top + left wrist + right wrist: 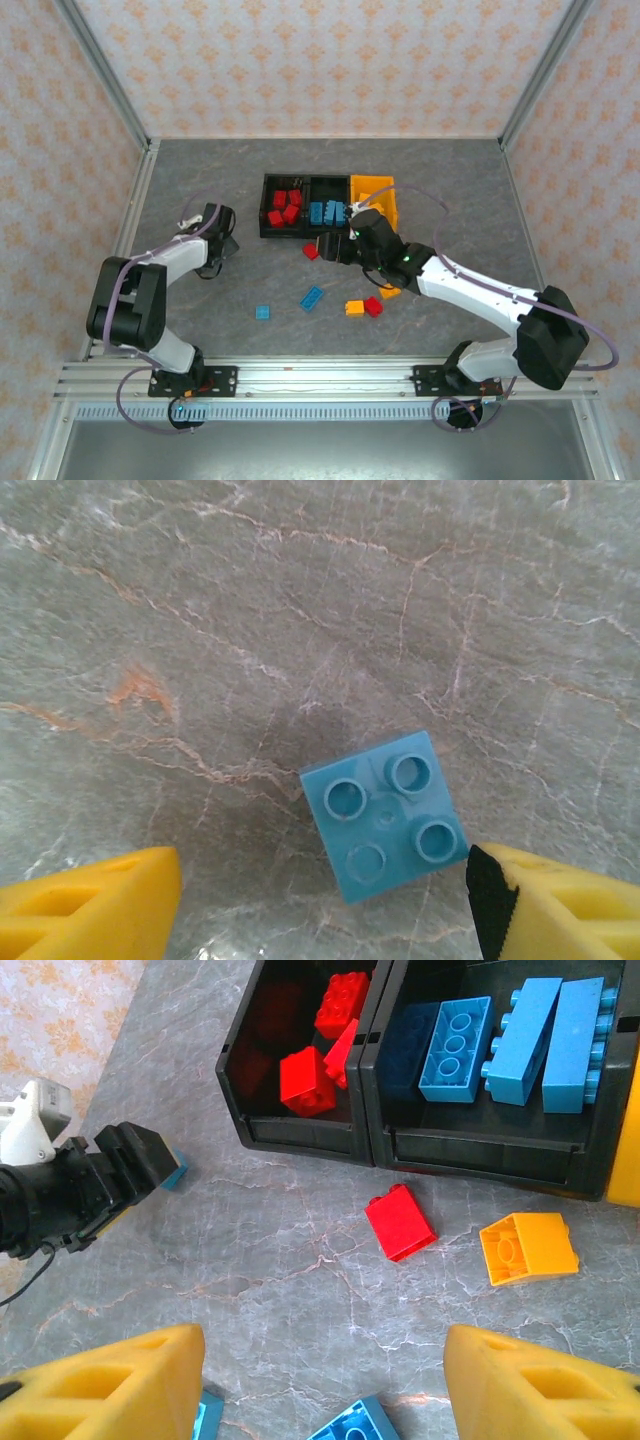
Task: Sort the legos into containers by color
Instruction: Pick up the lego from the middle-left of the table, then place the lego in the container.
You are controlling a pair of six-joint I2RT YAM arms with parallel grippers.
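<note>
The left claw [322,905] is hanging open over the table [200,630], its yellow fingers [90,905] standing either side of a light-blue brick [385,815] without touching it. The right claw [320,1370] is also gaping open, gripping nothing. Just beyond it, a red brick [400,1222] and an orange brick [528,1248] are lying loose before the row of containers [372,1080]. Farther back, red bricks [305,1078] are sitting in the left black bin [290,1132], blue bricks [458,1035] in the middle black bin [480,1145], and the orange bin [375,188] is closing the row on the right
</note>
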